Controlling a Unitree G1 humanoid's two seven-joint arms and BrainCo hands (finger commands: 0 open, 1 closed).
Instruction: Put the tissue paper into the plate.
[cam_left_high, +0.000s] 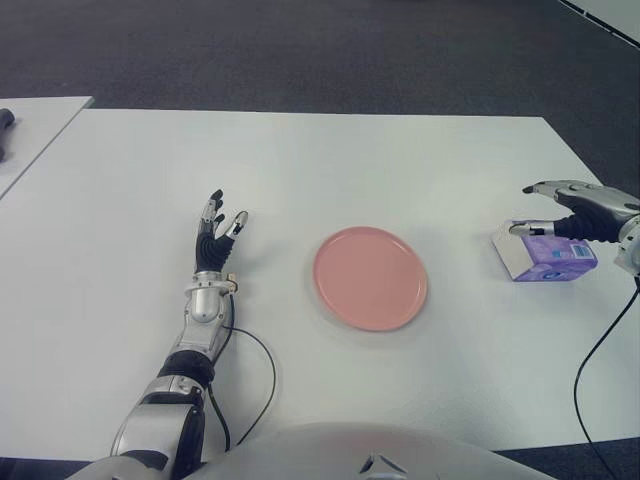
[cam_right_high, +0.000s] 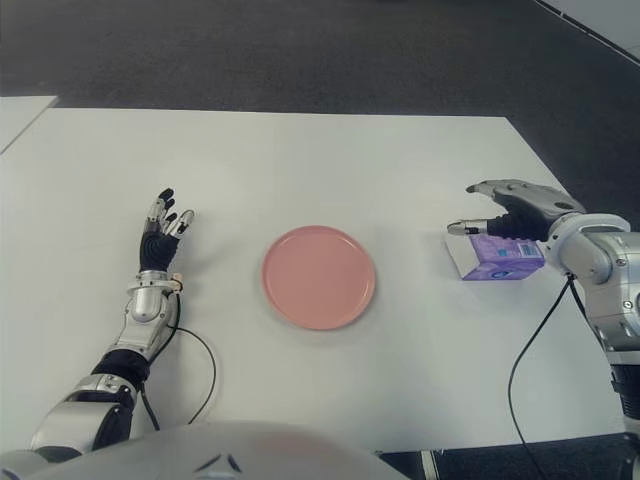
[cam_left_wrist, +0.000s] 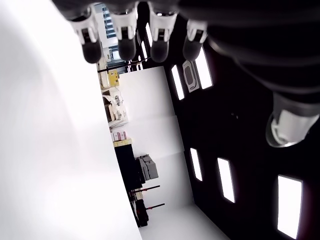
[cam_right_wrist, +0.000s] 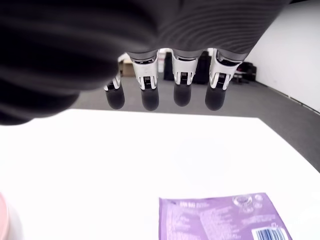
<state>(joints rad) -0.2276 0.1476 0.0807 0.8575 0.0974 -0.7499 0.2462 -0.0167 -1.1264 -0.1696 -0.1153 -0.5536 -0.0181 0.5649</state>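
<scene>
Broad white rectangular table (cam_left_high: 300, 170): far edge across the upper part of the eye views against dark grey carpet, right edge slanting down the right side of the frame, near edge cut by the robot's pale torso at bottom centre. Wide bare surface between all items. Round salmon-pink plate (cam_left_high: 371, 278), empty, centre of frame, well apart from both hands. Small purple plastic-wrapped tissue paper packet (cam_right_high: 497, 256), on the table at right of frame, near the right edge and well right of the plate; white end panel facing the plate. Printed label and barcode on the purple wrapper in the right wrist view, lettering too small to read. Right hand (cam_right_high: 512, 209), directly above the packet, fingers (cam_right_wrist: 147, 95) extended and spread, holding nothing; contact with the packet not determinable. Right forearm cut off at the frame edge. Left hand (cam_left_high: 217, 240), left of the plate, fingers straight and loosely spread, holding nothing. Thin black cable (cam_left_high: 262, 375) looping on the table near the left forearm. Second white table (cam_left_high: 40, 125), upper left of the left eye view, only a corner visible.
</scene>
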